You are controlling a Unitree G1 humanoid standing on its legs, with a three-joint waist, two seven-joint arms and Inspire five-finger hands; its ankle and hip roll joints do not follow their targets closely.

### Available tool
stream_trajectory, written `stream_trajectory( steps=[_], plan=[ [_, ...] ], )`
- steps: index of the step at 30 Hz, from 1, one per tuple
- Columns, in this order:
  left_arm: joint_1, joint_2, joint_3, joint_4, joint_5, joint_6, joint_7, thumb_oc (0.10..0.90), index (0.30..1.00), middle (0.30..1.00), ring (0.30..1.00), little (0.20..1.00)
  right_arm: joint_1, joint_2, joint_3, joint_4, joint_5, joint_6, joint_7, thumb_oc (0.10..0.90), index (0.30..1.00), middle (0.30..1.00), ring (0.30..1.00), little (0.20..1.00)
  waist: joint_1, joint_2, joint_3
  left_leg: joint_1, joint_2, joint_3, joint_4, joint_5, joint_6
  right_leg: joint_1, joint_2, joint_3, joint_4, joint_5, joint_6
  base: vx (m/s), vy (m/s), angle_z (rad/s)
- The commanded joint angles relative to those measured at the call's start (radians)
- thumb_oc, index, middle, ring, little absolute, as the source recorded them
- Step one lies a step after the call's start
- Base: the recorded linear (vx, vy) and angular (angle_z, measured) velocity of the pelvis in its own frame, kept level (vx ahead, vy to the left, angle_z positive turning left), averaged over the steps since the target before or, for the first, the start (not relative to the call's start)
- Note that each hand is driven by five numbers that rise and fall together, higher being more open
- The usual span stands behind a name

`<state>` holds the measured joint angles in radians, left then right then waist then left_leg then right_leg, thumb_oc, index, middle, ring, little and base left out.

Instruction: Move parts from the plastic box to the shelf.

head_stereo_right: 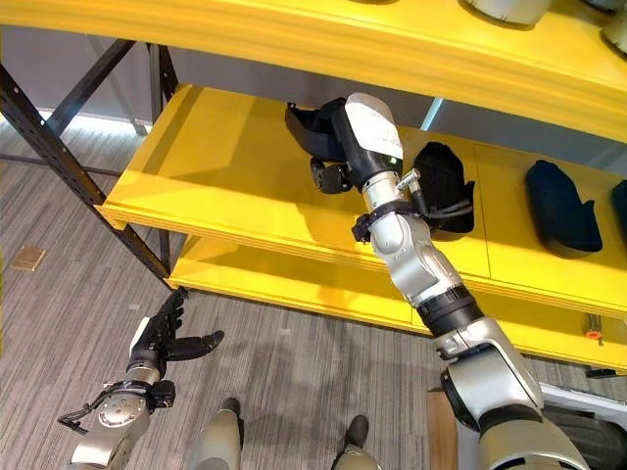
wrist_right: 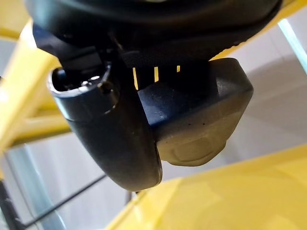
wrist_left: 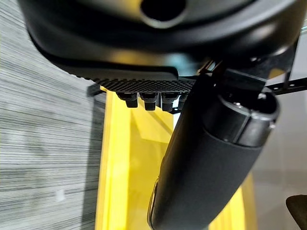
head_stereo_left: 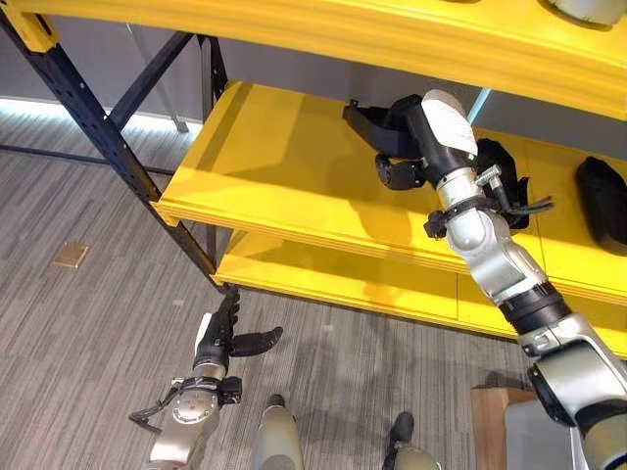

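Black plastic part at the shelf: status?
Right hand shut on black plastic part, over yellow middle shelf. Left hand open, low over floor. Other black parts shelved to its right; nothing in the way.

Bright yellow shelf (head_stereo_left: 274, 176) boards on a dark frame (head_stereo_left: 88, 108); black parts (head_stereo_right: 558, 206) lie there; the floor (head_stereo_left: 78, 333) is grey, finely striped carpet.

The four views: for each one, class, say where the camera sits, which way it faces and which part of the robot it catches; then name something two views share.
Left eye view: head, looking down at the yellow shelf; both arms.
Right eye view: the same, from slightly aside; right hand holding a dark part.
Left wrist view: along the open left hand, towards the shelf.
Right wrist view: along the right hand, shut on the part.
Shared: the shelf.
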<state>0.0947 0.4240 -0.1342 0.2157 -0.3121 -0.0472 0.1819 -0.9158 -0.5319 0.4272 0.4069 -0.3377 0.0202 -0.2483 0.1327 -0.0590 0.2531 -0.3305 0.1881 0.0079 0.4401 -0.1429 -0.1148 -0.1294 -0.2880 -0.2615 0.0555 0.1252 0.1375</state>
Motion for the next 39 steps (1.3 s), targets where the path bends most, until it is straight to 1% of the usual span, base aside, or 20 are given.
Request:
stream_trajectory(
  steps=[1,4,5,6,8,10,11,12,17,28,30,31,35,39],
  plan=[
    [-0.023,0.074,-0.028,-0.125,-0.055,-0.118,-0.015,0.9,1.0,1.0,1.0,1.0,-0.224,-0.017,-0.022,-0.011,0.061,-0.033,-0.067,0.4,0.3,0.3,0.3,0.3,0.002,-0.013,-0.048,-0.015,0.009,-0.031,-0.088,0.051,0.0,0.083,-0.075,-0.004,0.113,-0.151,0.051,-0.06,0.021,0.07],
    [-0.024,0.078,-0.033,-0.122,-0.066,-0.121,-0.018,0.9,1.0,1.0,1.0,1.0,-0.264,0.001,0.006,0.089,0.106,-0.029,-0.055,0.4,0.3,0.3,0.3,0.3,0.009,-0.005,-0.026,-0.036,0.005,-0.036,-0.087,0.058,0.002,0.063,-0.079,-0.011,0.122,-0.145,0.051,-0.05,0.03,0.08],
    [-0.025,0.078,-0.032,-0.121,-0.066,-0.121,-0.018,0.9,1.0,1.0,1.0,1.0,-0.267,0.002,0.008,0.092,0.107,-0.031,-0.056,0.4,0.3,0.3,0.3,0.3,0.008,-0.005,-0.026,-0.037,0.005,-0.036,-0.086,0.058,0.003,0.062,-0.079,-0.011,0.123,-0.145,0.051,-0.06,0.009,0.06],
    [-0.026,0.081,-0.037,-0.12,-0.079,-0.125,-0.022,0.9,1.0,1.0,1.0,1.0,-0.293,0.022,0.018,0.184,0.159,-0.029,-0.045,0.4,0.3,0.3,0.3,0.3,0.016,-0.001,-0.011,-0.056,0.002,-0.045,-0.082,0.063,0.004,0.048,-0.079,-0.014,0.131,-0.145,0.05,-0.06,0.008,0.04],
    [-0.031,0.088,-0.04,-0.122,-0.089,-0.13,-0.026,0.9,1.0,1.0,1.0,1.0,-0.317,0.033,0.041,0.275,0.201,-0.029,-0.028,0.4,0.3,0.3,0.3,0.3,0.024,0.006,0.005,-0.069,-0.001,-0.051,-0.078,0.067,0.004,0.035,-0.08,-0.019,0.139,-0.144,0.05,-0.07,0.018,0.01],
    [-0.032,0.089,-0.042,-0.123,-0.092,-0.131,-0.03,0.9,1.0,1.0,1.0,1.0,-0.325,0.036,0.041,0.3,0.223,-0.028,-0.022,0.4,0.3,0.3,0.3,0.3,0.025,0.008,0.01,-0.075,-0.003,-0.053,-0.075,0.068,0.004,0.03,-0.081,-0.02,0.144,-0.144,0.05,-0.04,0.013,0.11],
    [-0.037,0.093,-0.051,-0.123,-0.104,-0.133,-0.031,0.9,1.0,1.0,1.0,1.0,-0.347,0.048,0.045,0.387,0.258,-0.026,-0.017,0.4,0.3,0.3,0.3,0.3,0.036,0.017,0.023,-0.086,-0.009,-0.057,-0.073,0.071,0.004,0.023,-0.085,-0.028,0.151,-0.143,0.05,-0.04,0.016,0.19],
    [-0.042,0.095,-0.057,-0.122,-0.107,-0.134,-0.034,0.9,1.0,1.0,1.0,1.0,-0.367,0.052,0.052,0.423,0.271,-0.028,-0.014,0.4,0.3,0.3,0.3,0.3,0.039,0.022,0.027,-0.092,-0.01,-0.06,-0.07,0.071,0.004,0.02,-0.086,-0.03,0.155,-0.144,0.05,-0.05,0.019,0.16],
    [-0.07,0.097,-0.083,-0.118,-0.119,-0.14,-0.031,0.9,1.0,1.0,1.0,1.0,-0.383,0.077,0.041,0.546,0.332,-0.029,-0.014,0.4,0.3,0.3,0.3,0.3,0.053,0.052,0.062,-0.123,-0.023,-0.073,-0.047,0.072,0.005,-0.005,-0.093,-0.032,0.187,-0.153,0.047,-0.04,0.024,0.1],
    [-0.102,0.1,-0.112,-0.124,-0.12,-0.136,-0.018,0.9,1.0,1.0,1.0,1.0,-0.376,0.111,0.024,0.702,0.34,-0.013,-0.029,0.4,0.3,0.3,0.3,0.3,0.057,0.085,0.095,-0.153,-0.037,-0.087,-0.028,0.072,0.009,-0.023,-0.1,-0.038,0.21,-0.163,0.044,-0.01,0.008,0.03],
    [-0.104,0.1,-0.116,-0.123,-0.119,-0.135,-0.017,0.9,1.0,1.0,1.0,1.0,-0.372,0.11,0.016,0.705,0.344,-0.012,-0.035,0.4,0.3,0.3,0.3,0.3,0.055,0.087,0.097,-0.153,-0.037,-0.087,-0.029,0.072,0.01,-0.024,-0.1,-0.036,0.209,-0.163,0.044,0.0,0.0,0.0],
    [-0.111,0.104,-0.124,-0.127,-0.117,-0.134,-0.016,0.9,1.0,1.0,1.0,1.0,-0.373,0.107,0.011,0.724,0.337,-0.009,-0.047,0.4,0.3,0.3,0.3,0.3,0.056,0.095,0.101,-0.157,-0.039,-0.089,-0.029,0.072,0.012,-0.029,-0.1,-0.037,0.212,-0.162,0.045,0.0,0.0,0.0],
    [-0.112,0.106,-0.127,-0.127,-0.119,-0.135,-0.017,0.9,1.0,1.0,1.0,1.0,-0.38,0.097,0.005,0.735,0.337,-0.006,-0.055,0.4,0.3,0.3,0.3,0.3,0.057,0.1,0.106,-0.162,-0.041,-0.088,-0.024,0.072,0.012,-0.033,-0.1,-0.037,0.214,-0.163,0.045,0.0,0.0,0.0],
    [-0.118,0.103,-0.137,-0.13,-0.127,-0.136,-0.012,0.9,1.0,1.0,1.0,1.0,-0.391,0.079,-0.008,0.739,0.33,-0.006,-0.09,0.4,0.3,0.3,0.3,0.3,0.055,0.105,0.11,-0.17,-0.041,-0.087,-0.016,0.07,0.013,-0.04,-0.101,-0.034,0.217,-0.166,0.045,0.0,0.0,0.0]
  ],
)
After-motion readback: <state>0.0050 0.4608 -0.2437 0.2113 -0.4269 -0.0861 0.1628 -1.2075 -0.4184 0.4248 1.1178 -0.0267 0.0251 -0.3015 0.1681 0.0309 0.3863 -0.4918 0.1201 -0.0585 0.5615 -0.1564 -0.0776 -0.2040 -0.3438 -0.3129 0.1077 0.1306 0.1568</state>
